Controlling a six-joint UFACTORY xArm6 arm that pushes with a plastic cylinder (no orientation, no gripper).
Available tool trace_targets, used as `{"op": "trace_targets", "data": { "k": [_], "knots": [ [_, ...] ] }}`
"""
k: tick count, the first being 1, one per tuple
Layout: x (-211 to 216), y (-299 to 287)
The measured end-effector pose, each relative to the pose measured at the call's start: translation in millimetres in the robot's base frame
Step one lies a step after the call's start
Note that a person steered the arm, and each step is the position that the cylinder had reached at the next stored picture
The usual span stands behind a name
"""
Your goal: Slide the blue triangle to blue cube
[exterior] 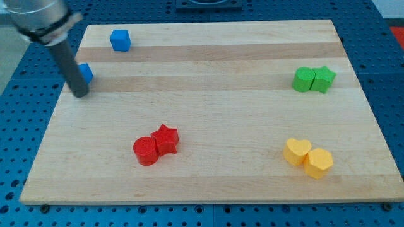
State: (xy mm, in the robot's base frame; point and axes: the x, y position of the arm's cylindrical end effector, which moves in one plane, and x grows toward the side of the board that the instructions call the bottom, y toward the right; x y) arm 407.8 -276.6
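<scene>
Blue triangle (86,73) touches my tip (80,94), below the blue cube (120,40)

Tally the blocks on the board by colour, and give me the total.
Blue: 2, the blue cube and the blue triangle, with my tip right beside the triangle
Green: 2
Red: 2
Yellow: 2
Total: 8
</scene>
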Motion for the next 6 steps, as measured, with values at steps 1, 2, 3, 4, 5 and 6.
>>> {"op": "trace_targets", "data": {
  "k": [1,2,3,4,5,6],
  "knots": [
    [-11,-18],
    [-36,-2],
    [-54,23],
    [-57,59],
    [-56,58],
    [-80,80]
  ]
}}
